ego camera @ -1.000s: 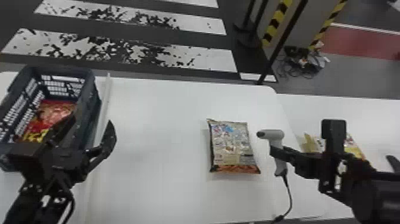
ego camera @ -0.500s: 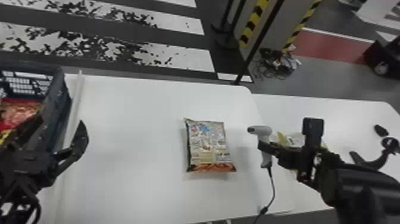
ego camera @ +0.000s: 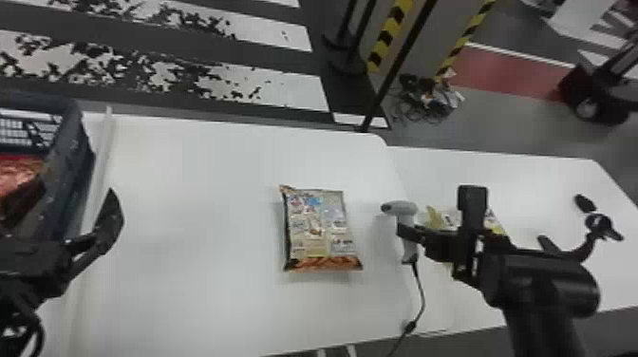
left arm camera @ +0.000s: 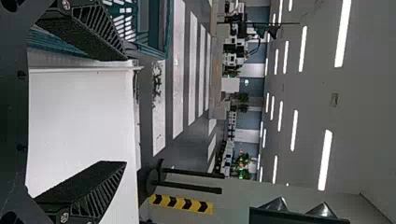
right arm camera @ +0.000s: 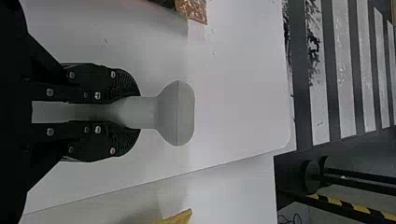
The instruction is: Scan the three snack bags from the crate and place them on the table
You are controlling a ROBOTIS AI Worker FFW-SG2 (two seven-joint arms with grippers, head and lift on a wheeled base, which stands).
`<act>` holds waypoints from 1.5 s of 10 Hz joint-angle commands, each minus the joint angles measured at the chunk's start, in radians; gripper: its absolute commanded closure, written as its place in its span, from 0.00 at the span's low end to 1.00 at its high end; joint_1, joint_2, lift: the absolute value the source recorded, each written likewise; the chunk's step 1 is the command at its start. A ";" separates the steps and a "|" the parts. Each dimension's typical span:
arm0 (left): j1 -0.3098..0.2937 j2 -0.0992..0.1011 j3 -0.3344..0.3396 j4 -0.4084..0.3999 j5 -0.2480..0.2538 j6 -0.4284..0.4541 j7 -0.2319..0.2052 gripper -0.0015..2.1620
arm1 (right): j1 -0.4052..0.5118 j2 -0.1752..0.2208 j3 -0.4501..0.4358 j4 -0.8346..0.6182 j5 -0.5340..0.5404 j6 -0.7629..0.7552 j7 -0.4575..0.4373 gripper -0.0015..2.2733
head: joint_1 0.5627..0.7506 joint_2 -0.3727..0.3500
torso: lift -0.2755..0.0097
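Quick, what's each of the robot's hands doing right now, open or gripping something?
Left gripper: open, with nothing between its fingers.
Right gripper: closed on the handle of the scanner.

Black arms (ego camera: pixel 546 289) bear silvery screws (right arm camera: pixel 97 95), perhaps a looped cable (ego camera: pixel 40 332).

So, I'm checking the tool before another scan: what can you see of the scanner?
The scanner is light grey and looks like smooth plastic, with a rounded head atop a narrower handle. The right gripper clamps the handle, holding it roughly upright. Its dark-tipped nose points left, towards the snack bag. A dark cable trails from the handle's lower end.
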 commanded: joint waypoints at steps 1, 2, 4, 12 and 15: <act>-0.001 0.000 0.001 0.000 0.000 0.000 0.000 0.04 | -0.012 -0.002 0.014 0.032 0.008 -0.022 0.000 0.99 | 0.70 0.04 | 0.75; -0.001 0.000 0.001 0.000 0.000 0.000 0.000 0.04 | -0.015 -0.002 0.020 0.043 0.011 -0.028 0.000 0.99 | 0.70 0.04 | 0.75; -0.001 0.000 0.001 0.002 0.000 0.000 0.000 0.04 | -0.021 -0.002 0.029 0.054 0.019 -0.028 0.000 0.93 | 0.70 0.04 | 0.75; 0.000 0.000 -0.002 -0.004 0.000 0.000 0.000 0.04 | 0.105 0.012 -0.075 -0.207 -0.110 0.091 0.000 0.05 | 0.70 0.04 | 0.75; 0.000 0.000 -0.004 -0.010 -0.002 0.006 0.000 0.04 | 0.155 0.058 -0.127 -0.310 -0.239 0.183 0.080 0.05 | 0.70 0.07 | 0.75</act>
